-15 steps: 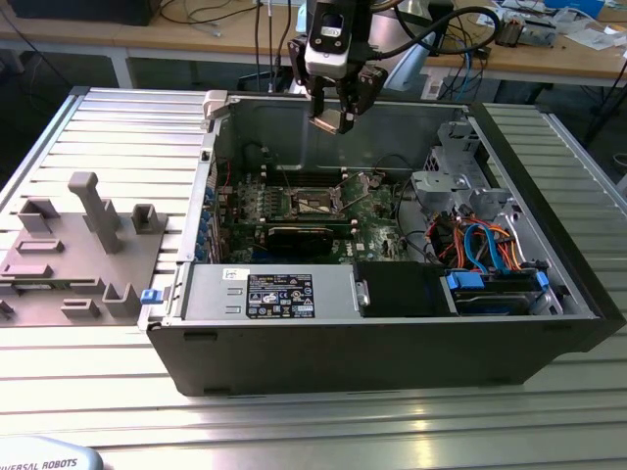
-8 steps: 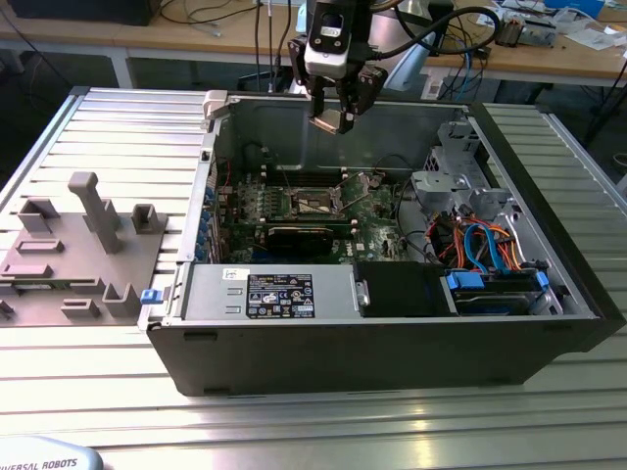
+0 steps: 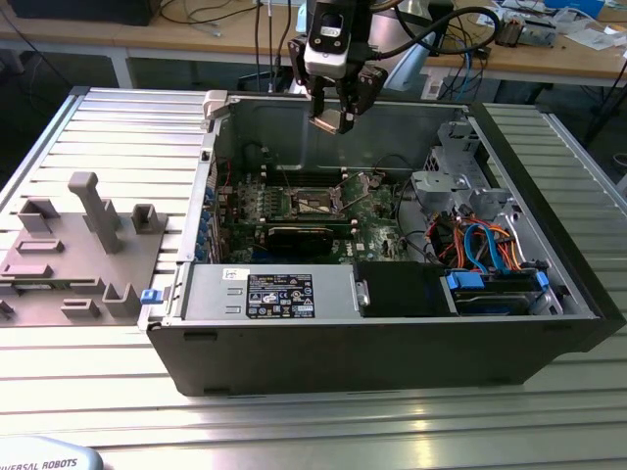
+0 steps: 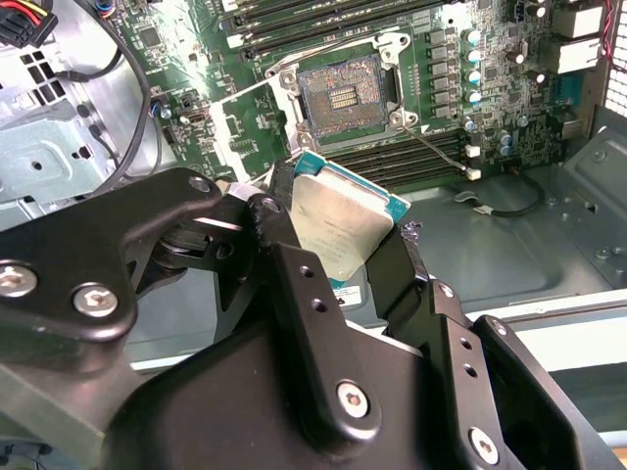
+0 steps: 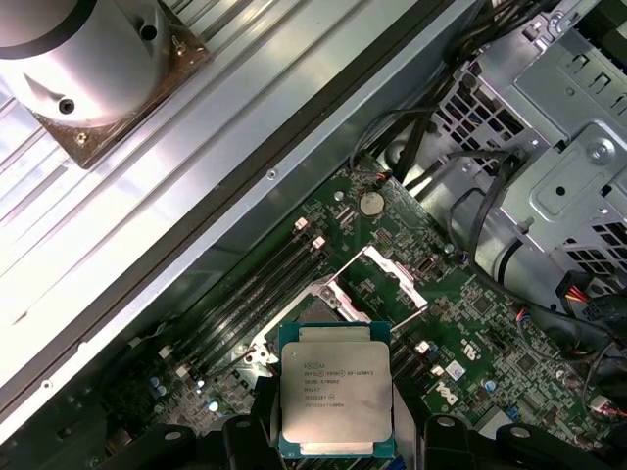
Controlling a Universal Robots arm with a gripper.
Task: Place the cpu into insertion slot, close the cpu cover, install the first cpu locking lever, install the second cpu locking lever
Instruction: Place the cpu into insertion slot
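Note:
My gripper [image 3: 338, 116] hangs above the open black computer case and is shut on the cpu [image 4: 343, 227], a flat square chip with a silvery top and green edge. In both wrist views the black fingers [image 4: 286, 257] clamp two opposite edges of the cpu [image 5: 333, 390]. Below it lies the insertion slot [image 4: 343, 93], a dark square socket with a metal rim on the green motherboard [image 3: 377, 227], with nothing in it. The slot [image 3: 315, 203] lies a good way below the chip. The cpu cover [image 5: 392, 279] looks swung open beside the slot. A thin wire lever [image 4: 443, 155] sticks out from the socket.
Rows of memory slots [image 4: 323, 24] flank the socket. A grey drive cage [image 3: 453, 176] with coloured cables [image 3: 482, 240] fills the case at the exterior view's right. A grey parts fixture [image 3: 83, 245] sits outside the case at the exterior view's left. The case walls [image 3: 343, 343] ring the board.

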